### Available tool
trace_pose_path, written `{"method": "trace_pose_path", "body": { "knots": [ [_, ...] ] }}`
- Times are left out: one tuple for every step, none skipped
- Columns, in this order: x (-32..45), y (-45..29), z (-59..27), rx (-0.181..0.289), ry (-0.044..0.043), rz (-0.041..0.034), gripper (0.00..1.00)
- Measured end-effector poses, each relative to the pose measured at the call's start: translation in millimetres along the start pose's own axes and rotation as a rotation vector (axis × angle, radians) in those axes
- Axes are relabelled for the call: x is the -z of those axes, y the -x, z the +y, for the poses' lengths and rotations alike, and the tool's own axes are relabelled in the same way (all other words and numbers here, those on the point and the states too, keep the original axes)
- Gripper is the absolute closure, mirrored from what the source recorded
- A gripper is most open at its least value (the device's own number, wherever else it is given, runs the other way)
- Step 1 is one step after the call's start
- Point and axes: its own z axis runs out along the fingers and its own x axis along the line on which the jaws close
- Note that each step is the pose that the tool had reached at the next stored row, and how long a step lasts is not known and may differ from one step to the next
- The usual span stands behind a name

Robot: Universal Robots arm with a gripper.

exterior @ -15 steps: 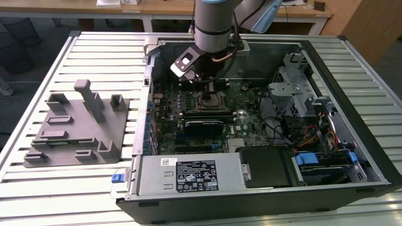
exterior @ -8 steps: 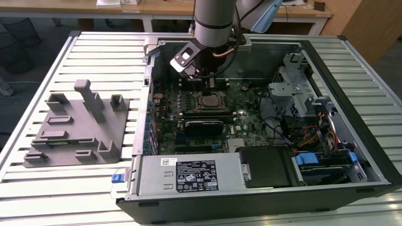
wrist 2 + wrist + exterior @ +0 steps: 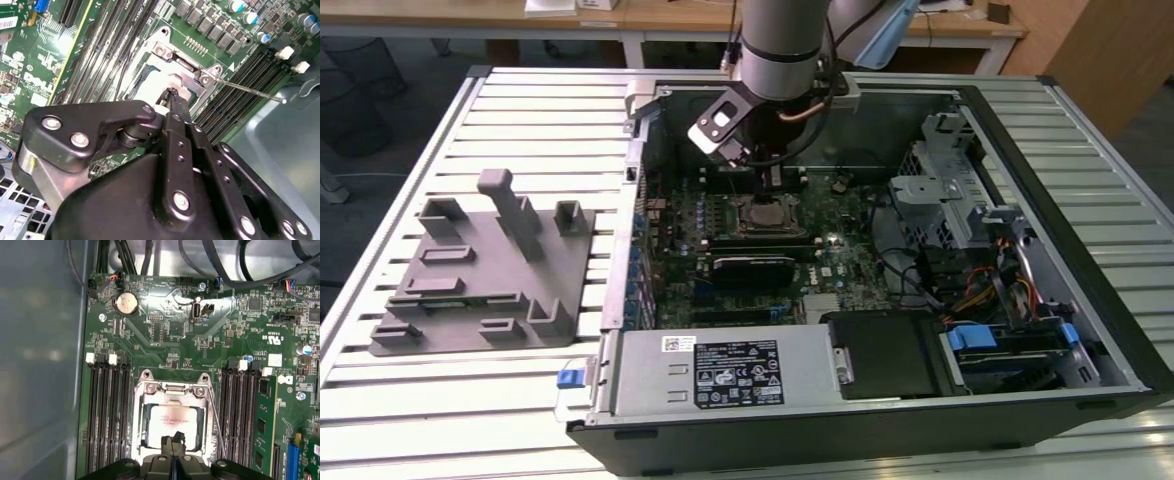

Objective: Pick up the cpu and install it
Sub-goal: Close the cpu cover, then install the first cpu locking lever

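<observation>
An open computer case [image 3: 1107, 330] is lying on its side on a slatted metal table [image 3: 534, 110], and a grey robot arm [image 3: 781, 40] is reaching straight down into it. The arm's black hand [image 3: 771, 185] is hanging over the middle of the green motherboard [image 3: 165, 340], right above the processor socket [image 3: 145, 390]. The cpu [image 3: 170, 417] – a small flat square with a silvery top – is lying flat inside that square metal-framed socket, no longer anywhere near the tray. In both wrist views the hand [image 3: 173, 444] is clenched, its two narrow fingertips [image 3: 172, 95] pressing together with nothing between them, and their tips are sitting over one edge of the cpu [image 3: 147, 90]; whether they are touching it I cannot tell. A thin metal lever [image 3: 216, 415] is standing free beside the socket, between it and a row of dark memory slots [image 3: 240, 410]. Toward the exterior view's left, a grey plastic tray [image 3: 467, 270] with upright posts is resting on the table, well apart from the hand.
</observation>
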Motion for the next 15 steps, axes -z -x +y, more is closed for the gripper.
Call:
{"method": "trace_pose_path", "body": {
  "knots": [
    [0.0,0.0,0.7,0.0,-0.0001,0.0,0.89],
    [0.0,0.1,1.3,0.0,-0.0003,-0.0001,0.89],
    [0.0,0.1,1.7,0.0,-0.0003,-0.0002,0.89],
    [-0.1,0.1,2.1,0.001,-0.0003,-0.0001,0.89],
    [-0.1,0.1,2.7,0.001,-0.0004,-0.0001,0.89],
    [-0.1,0.1,3.3,0.001,-0.0004,-0.0002,0.89],
    [-0.1,0.2,3.7,0.001,-0.0004,-0.0001,0.89],
    [-0.1,0.2,4.5,0.001,-0.0004,-0.0002,0.89],
    [-0.1,0.2,5.1,0.001,-0.0004,-0.0001,0.89],
    [-0.1,0.2,5.2,0.001,-0.0004,-0.0001,0.89],
    [-0.1,0.2,5.2,0.001,-0.0003,-0.0001,0.89],
    [-0.1,0.2,5.2,0.001,-0.0003,-0.0001,0.89],
    [-0.1,0.2,5.3,0.001,-0.0004,-0.0001,0.89],
    [0.0,0.2,5.3,0.001,-0.0004,-0.0001,0.89],
    [0.0,0.2,5.3,0.001,-0.0003,-0.0001,0.89]
  ]
}}
